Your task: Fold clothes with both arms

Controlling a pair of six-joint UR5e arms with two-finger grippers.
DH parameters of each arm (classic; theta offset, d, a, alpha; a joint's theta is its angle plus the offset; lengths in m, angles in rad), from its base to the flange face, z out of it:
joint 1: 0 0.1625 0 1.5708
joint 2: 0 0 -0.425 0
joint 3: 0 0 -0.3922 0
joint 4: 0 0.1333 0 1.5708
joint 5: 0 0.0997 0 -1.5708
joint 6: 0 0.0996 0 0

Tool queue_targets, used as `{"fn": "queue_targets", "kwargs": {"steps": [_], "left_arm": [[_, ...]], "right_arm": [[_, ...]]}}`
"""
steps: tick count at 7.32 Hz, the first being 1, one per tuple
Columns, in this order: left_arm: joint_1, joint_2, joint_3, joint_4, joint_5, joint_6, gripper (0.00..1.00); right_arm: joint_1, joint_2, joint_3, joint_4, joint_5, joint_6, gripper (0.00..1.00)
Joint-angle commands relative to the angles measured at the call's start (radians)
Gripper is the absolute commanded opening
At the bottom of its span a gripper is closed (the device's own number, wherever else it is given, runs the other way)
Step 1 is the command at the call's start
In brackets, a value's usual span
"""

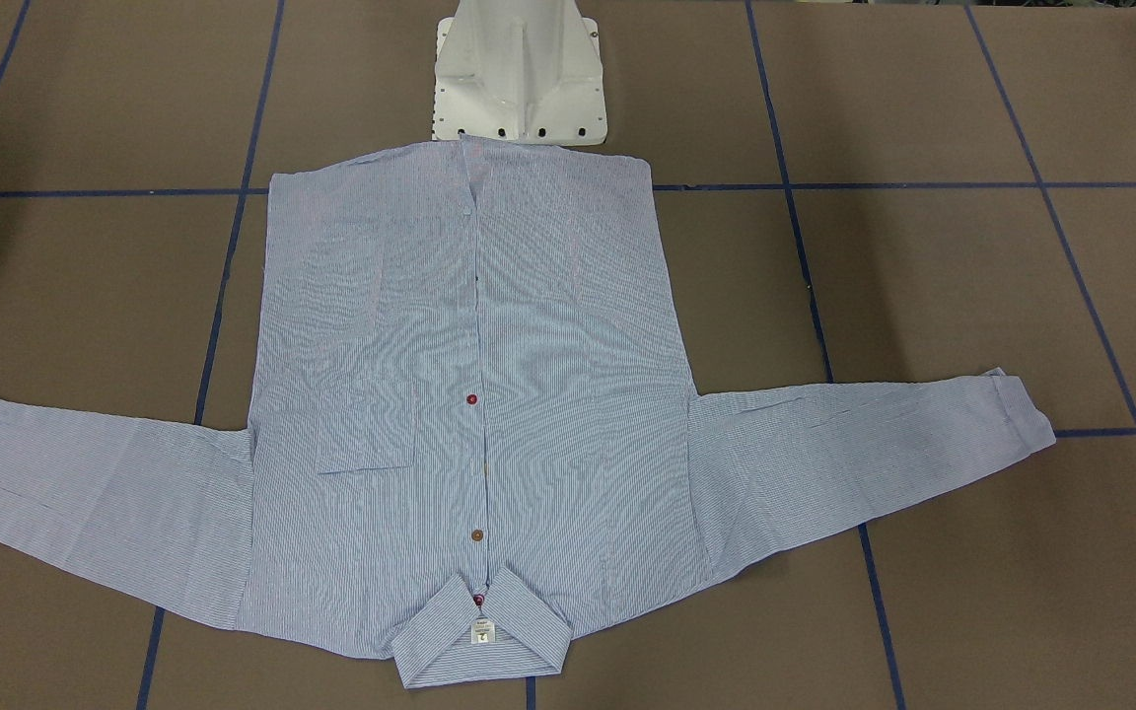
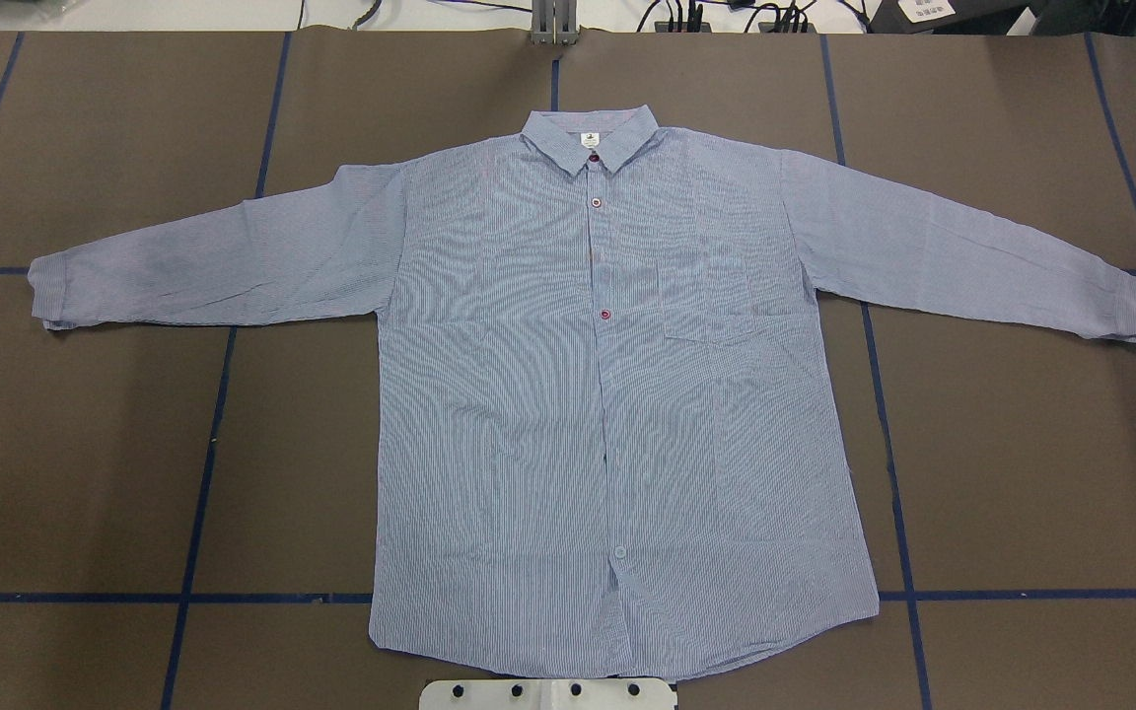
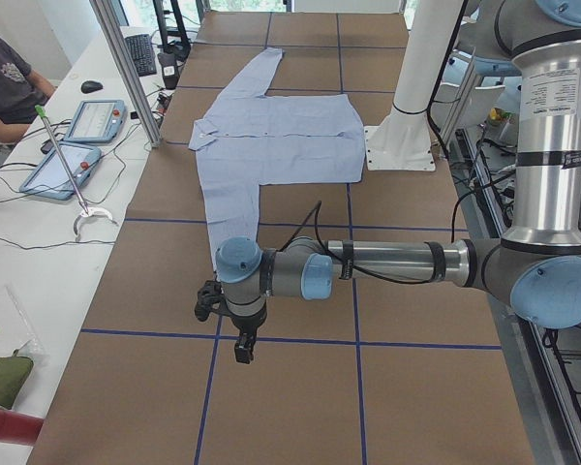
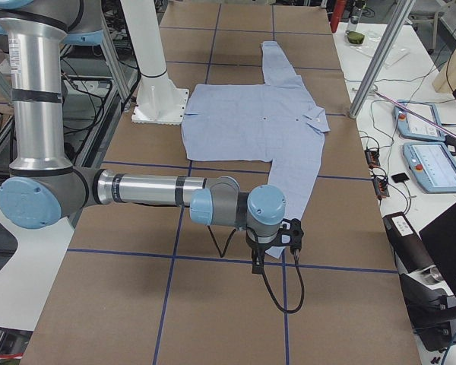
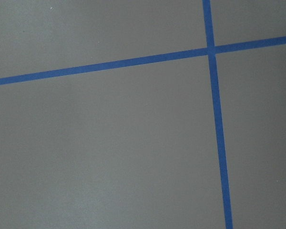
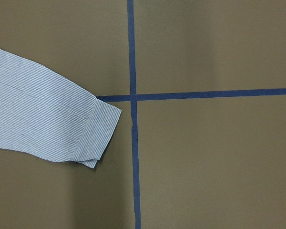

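Shirt (image 2: 617, 394) lies flat on the surface (image 2: 85, 444) between left hand (image 3: 244, 347) and right hand (image 4: 257, 264). Both hover off its cuffs. Spread or pressed together, I cannot tell.

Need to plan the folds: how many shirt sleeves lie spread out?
2. The left sleeve stretches out on the robot's left, the right sleeve on its right; neither is hidden.

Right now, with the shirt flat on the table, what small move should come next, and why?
Probably slide the right arm sideways until its jaws hang over the cuff. The shirt lies flat, unfolded, sleeves spread, and neither arm touches it; the right wrist view shows the cuff off to one side, near the tape cross.
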Motion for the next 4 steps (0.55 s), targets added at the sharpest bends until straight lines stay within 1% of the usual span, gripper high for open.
{"fn": "queue_targets", "kwargs": {"steps": [1,2,3,4], "left_arm": [[-0.055,-0.024,-0.08,-0.007,-0.004,-0.003,1.0],[-0.052,-0.07,-0.065,-0.018,-0.003,-0.005,1.0],[-0.051,-0.074,-0.051,-0.025,-0.007,-0.002,1.0],[-0.052,-0.071,-0.027,-0.104,-0.007,0.003,1.0]], "right_arm": [[-0.035,0.006,0.003,0.102,-0.008,0.002,1.0],[-0.043,0.001,-0.042,0.171,0.03,0.002,1.0],[-0.05,-0.002,-0.082,0.238,0.095,0.039,1.0],[-0.09,-0.002,-0.096,0.315,0.091,0.147,1.0]]}}
